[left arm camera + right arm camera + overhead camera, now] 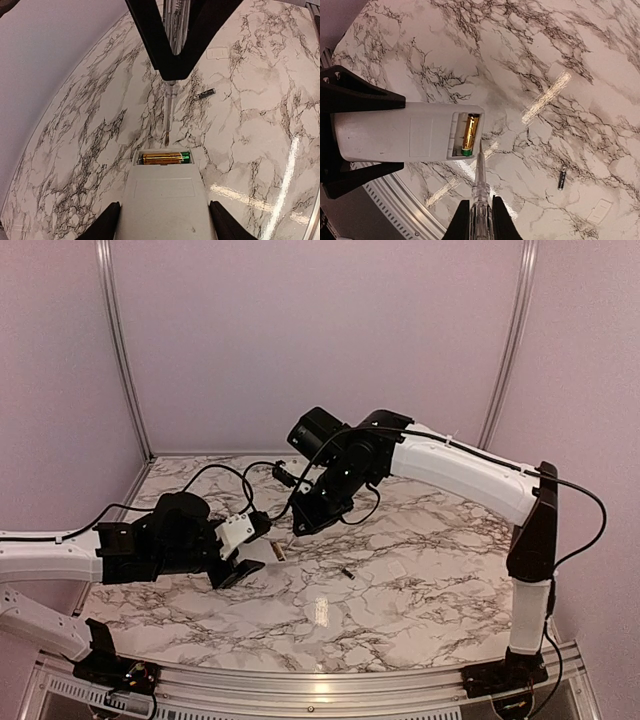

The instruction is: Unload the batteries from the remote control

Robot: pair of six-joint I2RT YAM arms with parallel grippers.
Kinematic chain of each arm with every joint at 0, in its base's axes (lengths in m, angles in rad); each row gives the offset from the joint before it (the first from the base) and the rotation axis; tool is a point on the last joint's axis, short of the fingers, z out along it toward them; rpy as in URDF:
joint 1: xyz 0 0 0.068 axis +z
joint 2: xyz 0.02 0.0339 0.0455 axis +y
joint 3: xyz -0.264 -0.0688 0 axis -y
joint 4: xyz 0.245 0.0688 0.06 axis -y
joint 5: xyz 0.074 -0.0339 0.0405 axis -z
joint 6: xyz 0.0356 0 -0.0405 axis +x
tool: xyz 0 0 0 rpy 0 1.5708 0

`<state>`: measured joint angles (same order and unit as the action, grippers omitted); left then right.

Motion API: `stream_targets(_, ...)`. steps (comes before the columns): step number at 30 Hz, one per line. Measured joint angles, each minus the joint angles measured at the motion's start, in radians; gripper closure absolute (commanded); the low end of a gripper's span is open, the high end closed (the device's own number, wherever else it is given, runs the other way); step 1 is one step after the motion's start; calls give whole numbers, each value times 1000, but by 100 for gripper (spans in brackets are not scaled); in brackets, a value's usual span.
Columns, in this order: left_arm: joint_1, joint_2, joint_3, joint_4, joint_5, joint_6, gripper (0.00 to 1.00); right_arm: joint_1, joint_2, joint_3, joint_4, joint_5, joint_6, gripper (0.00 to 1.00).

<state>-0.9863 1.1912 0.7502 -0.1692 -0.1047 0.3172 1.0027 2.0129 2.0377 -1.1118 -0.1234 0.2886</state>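
Left gripper point(165, 222) clamps flat white plastic remote control point(405, 132), gold cylindrical battery point(468, 134) inside. Right gripper point(481, 220) holds clear slim probe point(479, 185), tip near battery.

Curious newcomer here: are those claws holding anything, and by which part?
Left gripper clamps the flat white plastic remote control by its side edges, far from its open end. Right gripper holds a slim clear-handled probe by its handle.

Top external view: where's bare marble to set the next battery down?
Free: the near strip from the loose battery down to the front rail; also the right side, between the cover plate and the right arm's upright link. Crowded: left of centre, where the remote control and the clear tool meet.
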Motion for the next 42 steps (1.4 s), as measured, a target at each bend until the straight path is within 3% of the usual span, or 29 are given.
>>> stream_targets(6,-2,-107,-187,154,13,-36,100,-41,-104,-101,5,-45,0,100)
stream_targets(14,-2,-106,-350,366,55,-117,100,-100,-243,-215,23,-91,25,100)
stream_targets(29,-3,221,-353,671,175,-176,100,-98,-198,-267,90,-137,58,100)
stream_targets(42,-3,364,-309,739,146,-250,74,-69,-132,-297,92,-116,50,100)
